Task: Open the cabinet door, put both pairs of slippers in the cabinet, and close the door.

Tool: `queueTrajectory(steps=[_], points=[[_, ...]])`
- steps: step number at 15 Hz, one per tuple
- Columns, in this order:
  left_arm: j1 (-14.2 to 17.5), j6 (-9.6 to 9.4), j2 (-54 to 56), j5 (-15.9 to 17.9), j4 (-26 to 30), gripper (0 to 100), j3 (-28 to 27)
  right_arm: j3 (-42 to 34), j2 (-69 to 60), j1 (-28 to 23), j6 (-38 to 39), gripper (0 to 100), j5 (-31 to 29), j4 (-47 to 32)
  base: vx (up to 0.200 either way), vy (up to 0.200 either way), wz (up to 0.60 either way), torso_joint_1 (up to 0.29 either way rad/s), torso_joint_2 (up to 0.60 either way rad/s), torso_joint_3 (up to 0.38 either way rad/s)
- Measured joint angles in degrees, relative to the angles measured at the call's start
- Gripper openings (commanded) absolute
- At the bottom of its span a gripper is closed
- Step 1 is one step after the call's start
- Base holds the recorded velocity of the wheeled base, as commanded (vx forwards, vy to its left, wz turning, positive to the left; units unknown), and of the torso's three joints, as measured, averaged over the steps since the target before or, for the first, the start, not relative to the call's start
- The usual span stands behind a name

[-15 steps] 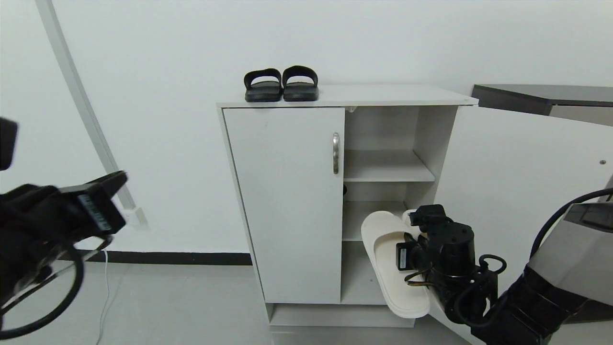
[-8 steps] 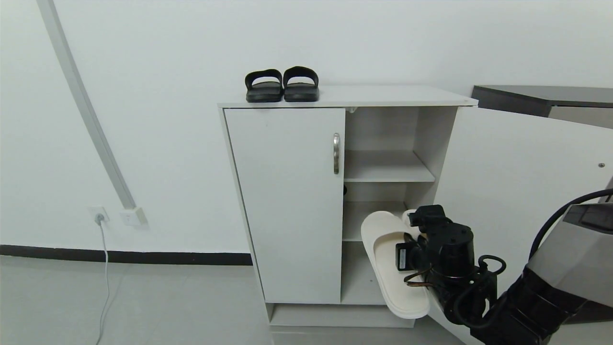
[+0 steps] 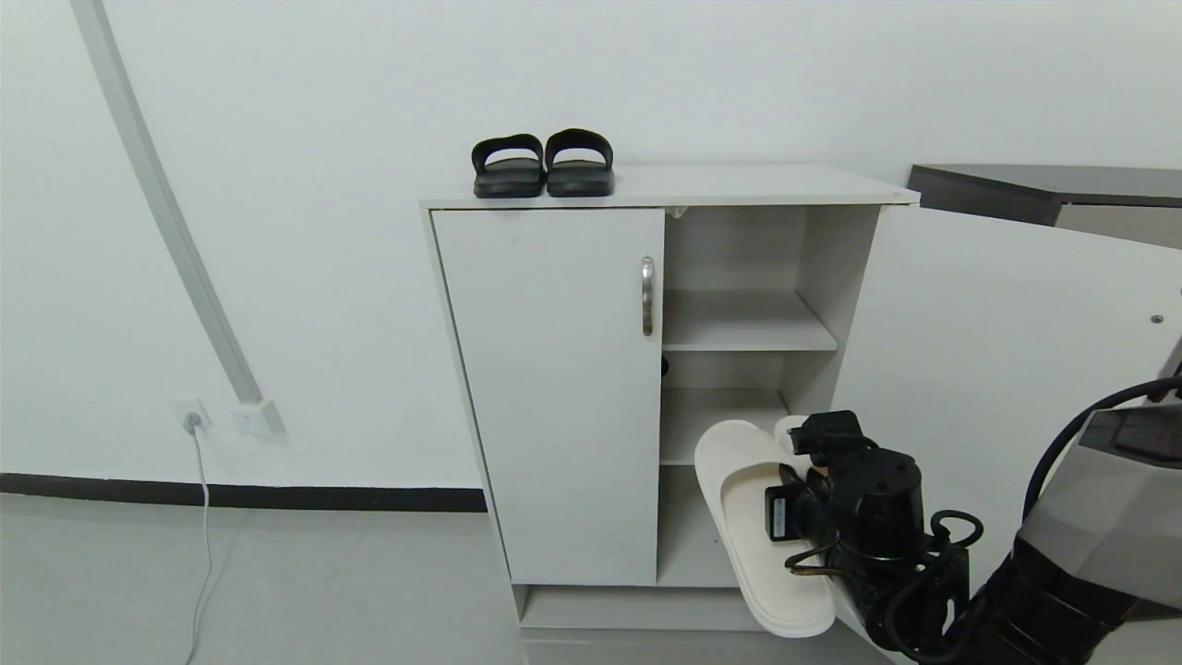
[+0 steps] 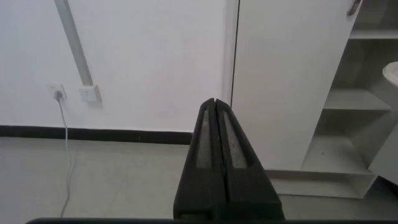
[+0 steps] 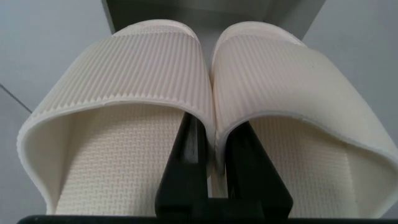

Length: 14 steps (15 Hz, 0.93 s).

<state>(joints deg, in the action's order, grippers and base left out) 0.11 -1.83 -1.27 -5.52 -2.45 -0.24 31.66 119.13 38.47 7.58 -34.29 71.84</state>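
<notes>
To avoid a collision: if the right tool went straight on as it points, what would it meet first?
The right tool points into the open cabinet. Its white slippers would probably meet the lower shelf first; depth is unclear.

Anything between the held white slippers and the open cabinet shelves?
Nothing: in the head view, the white slippers in the right gripper hang right before the bare shelves.

Left gripper (image 4: 214,109) closed; right gripper (image 5: 211,155) clamped.

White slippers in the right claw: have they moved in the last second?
Yes. The white slippers have sunk slightly lower against the cabinet shelf behind them.
</notes>
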Motion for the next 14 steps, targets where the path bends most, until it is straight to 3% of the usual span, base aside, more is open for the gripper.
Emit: queueTrajectory(steps=[2, 4, 6, 8, 9, 11, 12, 14], points=[[0.05, 1.39, 0.80, -2.33, 0.11, 0, 0.20, -0.73, -0.28, 0.05, -0.09, 0, 0.02, 0.12, 0.000, 0.000, 0.00, 0.000, 0.00, 0.000], [0.27, 1.29, 0.59, -5.34, 0.13, 0, 0.22, -0.95, -0.35, 0.28, -0.11, 0, 0.27, 0.15, 0.000, 0.000, 0.00, 0.000, 0.00, 0.000], [0.35, -2.44, 0.67, -5.63, 0.11, 0, 0.22, -0.95, -0.35, 0.24, -0.11, 0, 0.30, 0.15, 0.000, 0.000, 0.00, 0.000, 0.00, 0.000], [0.40, -3.10, 0.72, -6.29, 0.10, 0, 0.15, -0.77, -0.28, 0.41, -0.17, 0, 0.35, 0.15, 0.000, 0.000, 0.00, 0.000, 0.00, 0.000], [0.27, -2.30, 0.91, -5.78, 0.10, 0, 0.13, -0.73, -0.22, 0.79, -0.20, 0, 0.30, 0.15, 0.000, 0.000, 0.00, 0.000, 0.00, 0.000], [0.13, -1.83, 1.22, 0.02, -0.06, 0, 0.20, -0.21, -0.05, 1.93, -0.33, 0, 0.24, 0.04, 0.000, 0.000, 0.00, 0.000, 0.00, 0.000], [0.07, -3.15, 1.27, 0.88, -0.20, 0, 0.22, 0.61, 0.02, 2.65, -0.44, 0, 0.11, -0.13, 0.000, 0.000, 0.00, 0.000, 0.00, 0.000], [0.13, -3.50, 0.94, 0.00, -0.17, 0, 0.22, 1.80, 0.09, 4.33, -0.50, 0, -0.02, -0.45, 0.000, 0.000, 0.00, 0.000, 0.00, 0.000]])
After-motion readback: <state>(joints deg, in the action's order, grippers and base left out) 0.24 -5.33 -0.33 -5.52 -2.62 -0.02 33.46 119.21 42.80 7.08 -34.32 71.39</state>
